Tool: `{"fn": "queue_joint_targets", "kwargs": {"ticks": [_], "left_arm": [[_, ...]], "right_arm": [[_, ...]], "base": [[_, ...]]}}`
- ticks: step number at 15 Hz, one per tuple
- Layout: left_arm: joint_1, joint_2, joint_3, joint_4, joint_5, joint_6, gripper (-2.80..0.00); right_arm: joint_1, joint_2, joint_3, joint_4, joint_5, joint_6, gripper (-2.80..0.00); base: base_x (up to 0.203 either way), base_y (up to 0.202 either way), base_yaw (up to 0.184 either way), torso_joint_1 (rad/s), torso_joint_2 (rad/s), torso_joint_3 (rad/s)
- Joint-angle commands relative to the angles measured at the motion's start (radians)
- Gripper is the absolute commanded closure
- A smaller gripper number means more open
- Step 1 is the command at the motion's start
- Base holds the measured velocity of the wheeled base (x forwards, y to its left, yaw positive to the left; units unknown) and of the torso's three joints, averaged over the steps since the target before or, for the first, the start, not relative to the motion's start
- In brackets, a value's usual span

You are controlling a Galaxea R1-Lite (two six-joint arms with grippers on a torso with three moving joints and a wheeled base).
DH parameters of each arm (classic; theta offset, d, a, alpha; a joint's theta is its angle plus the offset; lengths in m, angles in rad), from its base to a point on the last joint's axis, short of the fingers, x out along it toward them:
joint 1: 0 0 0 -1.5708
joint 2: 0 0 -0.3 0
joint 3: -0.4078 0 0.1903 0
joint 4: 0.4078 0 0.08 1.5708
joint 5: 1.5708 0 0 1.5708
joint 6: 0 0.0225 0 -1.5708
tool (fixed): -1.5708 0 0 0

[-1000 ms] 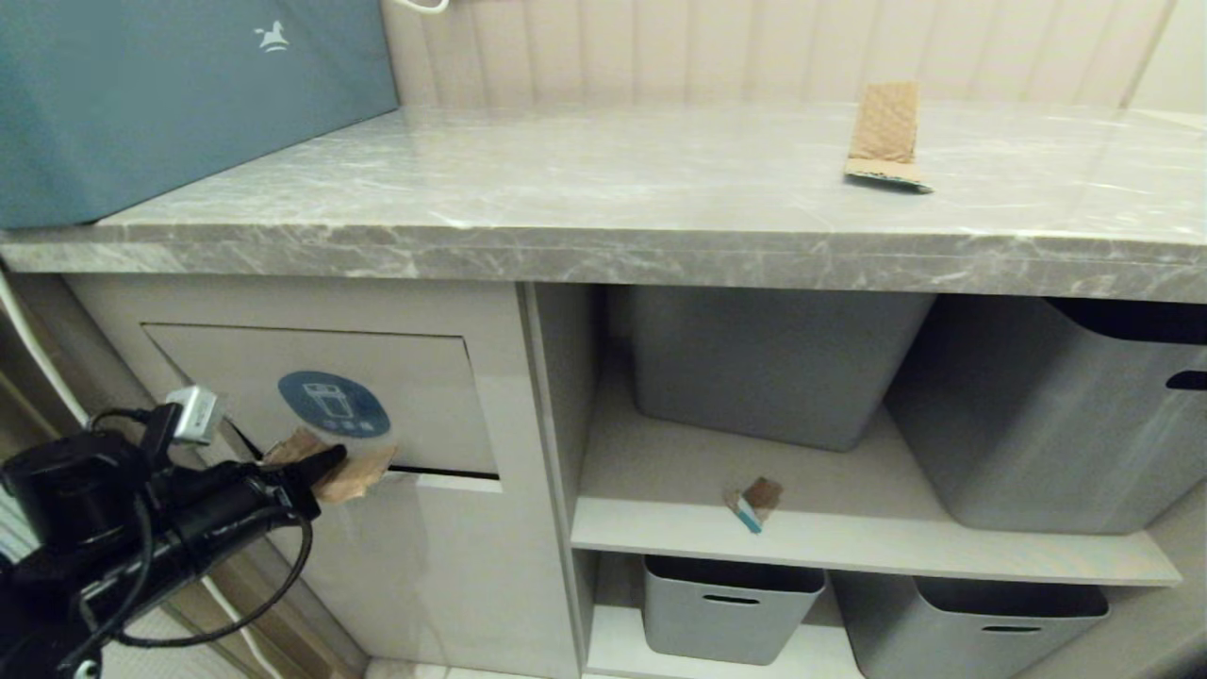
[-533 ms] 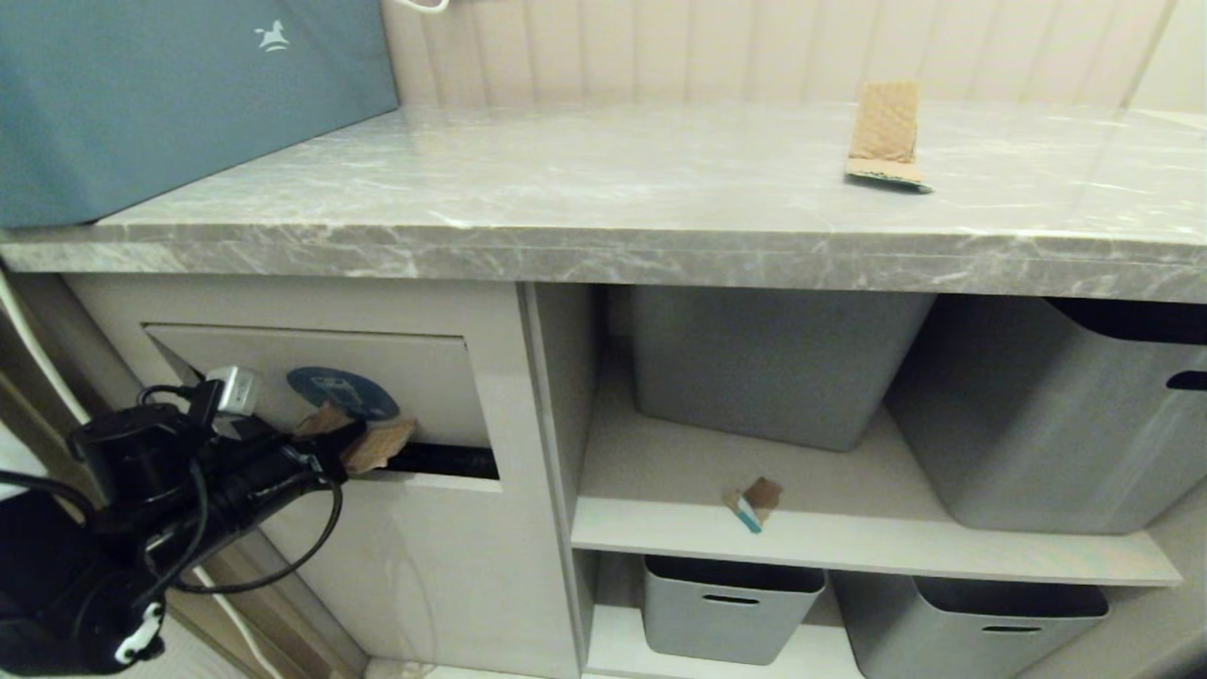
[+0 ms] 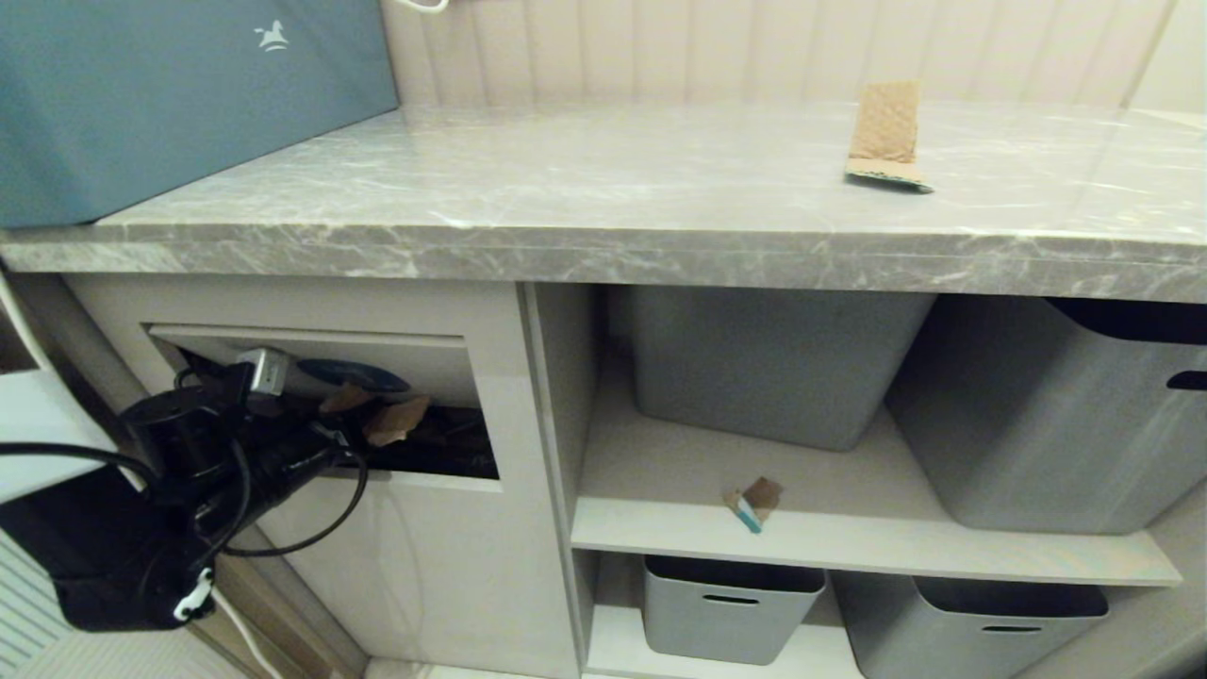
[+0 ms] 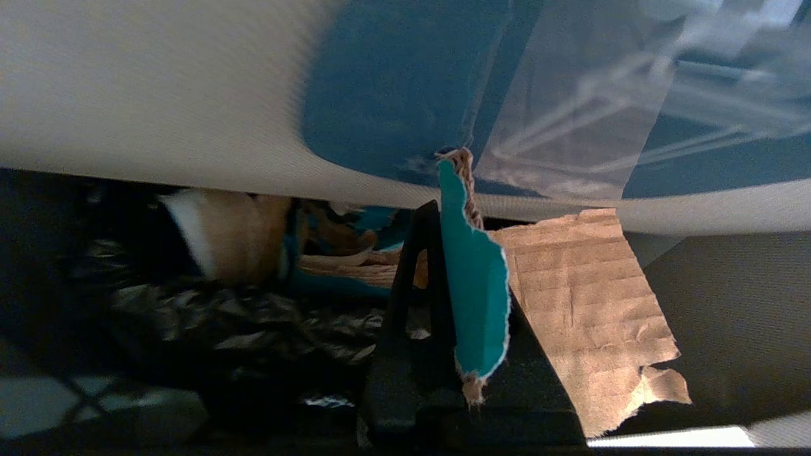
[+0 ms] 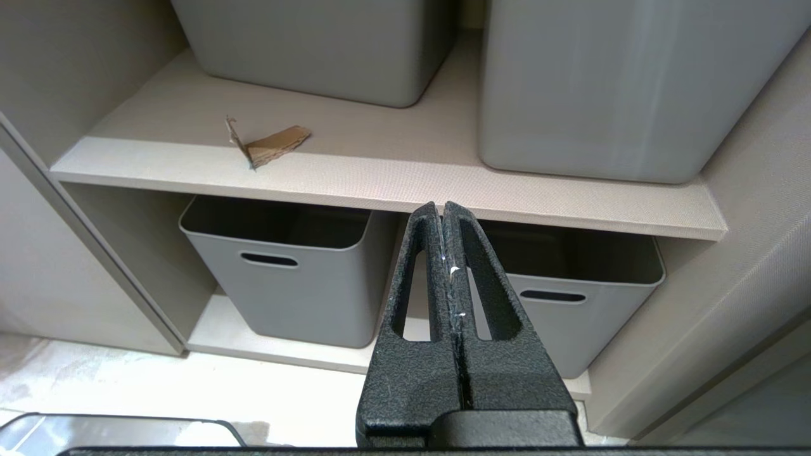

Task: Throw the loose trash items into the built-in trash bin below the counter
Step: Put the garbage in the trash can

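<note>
My left gripper is shut on a bent brown cardboard scrap with a teal face. It reaches into the built-in trash bin below the counter and holds the swing flap pushed inward, its blue sticker tilted back. In the left wrist view the gripper is over a black bag holding other scraps. A second scrap lies on the counter. A tiny teal-edged scrap sits on the shelf. My right gripper is shut and empty, low before the shelves.
A large teal box stands at the counter's back left. Grey storage tubs fill the shelf beside the bin, with two more tubs below. A cable loops under my left wrist.
My left gripper has pushed forward with its scrap into the bin. The flap has swung inward and the dark opening has widened. The other scraps have not moved.
</note>
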Motion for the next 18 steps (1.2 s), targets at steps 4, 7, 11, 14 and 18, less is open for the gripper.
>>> {"fn": "queue_joint_targets", "kwargs": {"ticks": [4, 7, 11, 14, 18], "left_arm": [[-0.030, 0.046, -0.035, -0.019, 0.044, -0.001, -2.80], [-0.032, 0.048, -0.042, -0.020, 0.055, -0.004, -2.80], [-0.031, 0.016, 0.006, -0.019, 0.057, -0.002, -2.80], [-0.038, -0.105, 0.181, -0.018, 0.110, -0.004, -2.80], [-0.040, -0.404, 0.390, -0.016, 0.131, -0.005, -2.80]], "right_arm": [[0.000, -0.002, 0.000, 0.000, 0.000, 0.000, 0.00], [0.000, -0.002, 0.000, 0.000, 0.000, 0.000, 0.00], [0.000, -0.002, 0.000, 0.000, 0.000, -0.001, 0.00], [0.000, -0.002, 0.000, 0.000, 0.000, 0.000, 0.00], [0.000, -0.002, 0.000, 0.000, 0.000, 0.000, 0.00]], "base": [[0.000, 0.000, 0.000, 0.000, 0.00, 0.000], [0.000, 0.000, 0.000, 0.000, 0.00, 0.000], [0.000, 0.000, 0.000, 0.000, 0.00, 0.000], [0.000, 0.000, 0.000, 0.000, 0.00, 0.000], [0.000, 0.000, 0.000, 0.000, 0.00, 0.000]]}}
